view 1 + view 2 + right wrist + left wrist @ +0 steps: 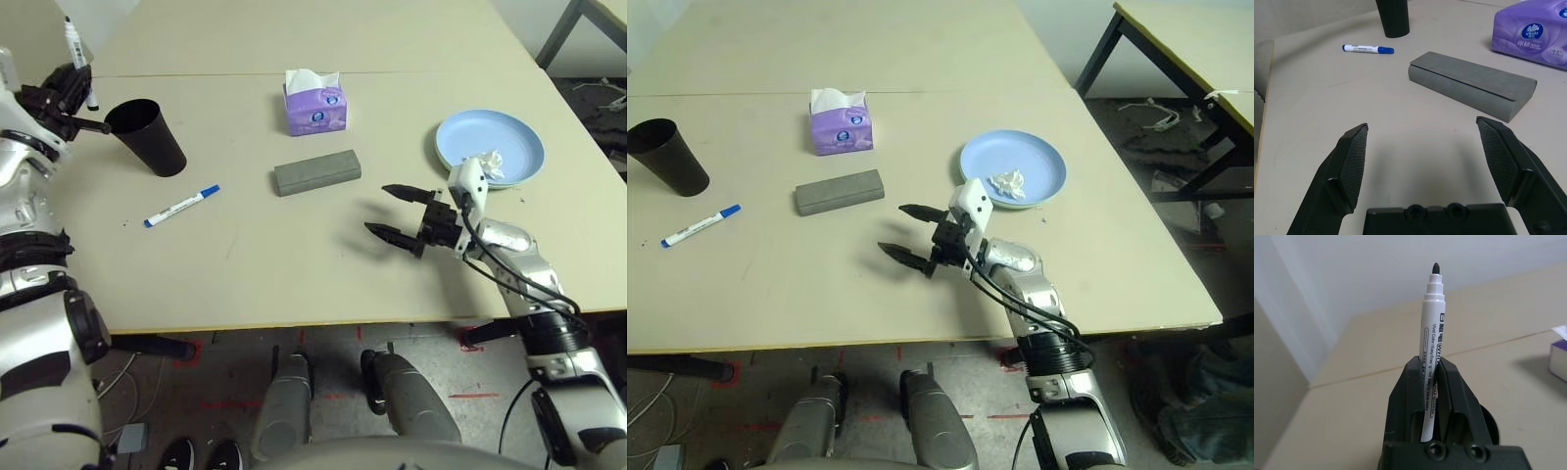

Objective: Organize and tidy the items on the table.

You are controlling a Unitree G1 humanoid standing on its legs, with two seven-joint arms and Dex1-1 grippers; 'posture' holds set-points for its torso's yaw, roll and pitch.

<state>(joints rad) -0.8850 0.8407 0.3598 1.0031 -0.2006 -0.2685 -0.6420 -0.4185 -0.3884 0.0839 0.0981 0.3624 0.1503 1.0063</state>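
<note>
At the table's [245, 264] far left, my left gripper [74, 90] is shut on a white marker [1431, 333] with a black tip, which stands upright just beside the black cup [147, 137]. A blue-capped marker [181, 207] lies in front of the cup. The grey glasses case [316, 172] lies mid-table, with the purple tissue box [314, 105] behind it. My right gripper [390, 212] hovers open and empty, in front and to the right of the case [1474, 83]. To the right, a crumpled white tissue [491, 164] rests on the blue plate [500, 132].
A seam [392, 70] crosses the table behind the tissue box. The front edge [294, 325] runs close under my right forearm. Another table's dark leg [1102, 49] and clutter on the floor [1176, 166] lie beyond the right edge.
</note>
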